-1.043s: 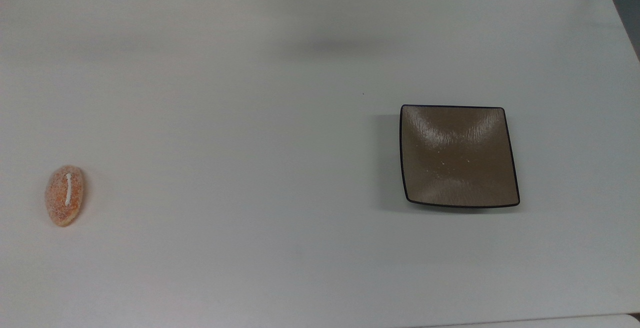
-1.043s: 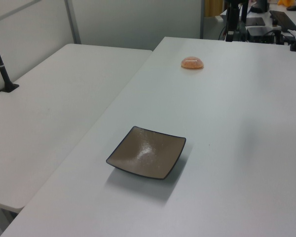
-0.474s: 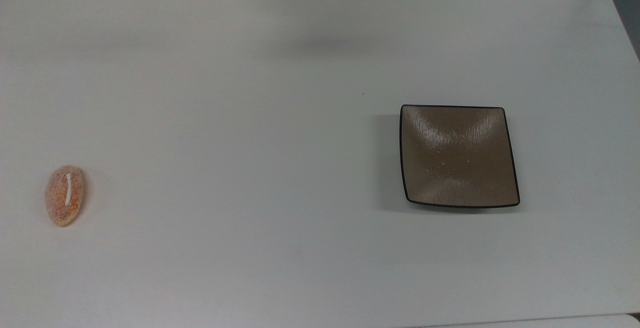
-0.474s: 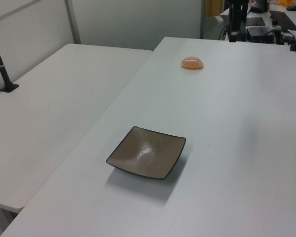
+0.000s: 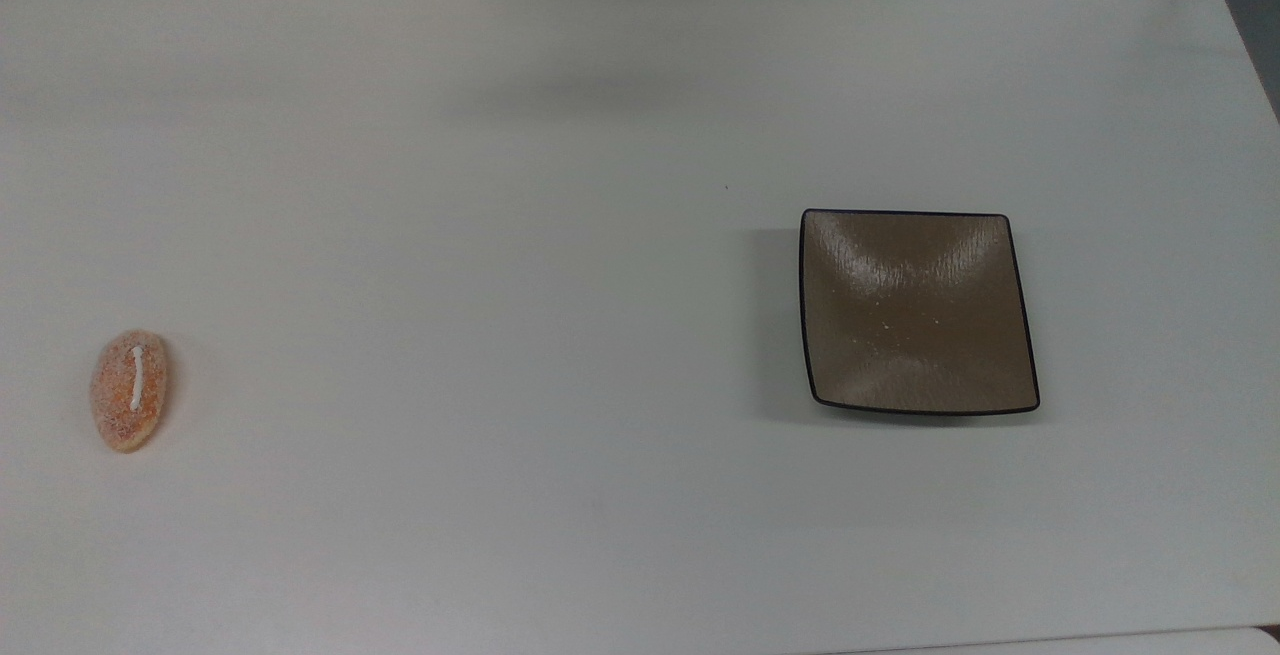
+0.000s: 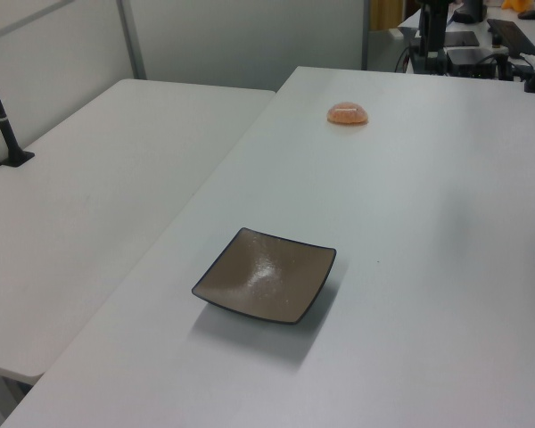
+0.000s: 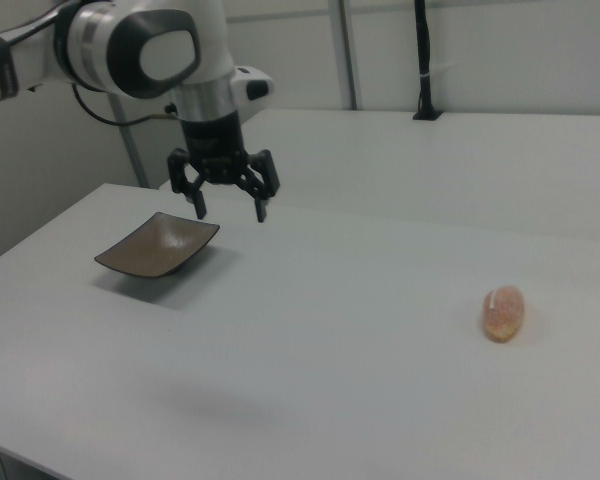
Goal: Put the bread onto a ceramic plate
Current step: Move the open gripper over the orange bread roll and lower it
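Brown glossy sq ceramic plate [image 5: 918,310] w/ thin black rim sits empty on white table [image 5: 520,235], toward the top view's right. Bread [image 5: 129,390], small orange-tan oval bun w/ white cream stripe, lies flat on the table near the top view's left edge, well apart from the plate, not on it. In the left view, plate [image 6: 266,287] is in the foreground, bread [image 6: 349,113] far back on the same tabletop. In the right view, gripper [image 7: 231,212] hangs in the air above the table, fingers spread wide, nothing between them; it's just right of the plate [image 7: 158,245] in the right view and well apart from the bread [image 7: 503,312]. White arm [image 7: 130,45] comes in from the right view's upper left. Second white table [image 6: 89,196] alongside on the left view's left.
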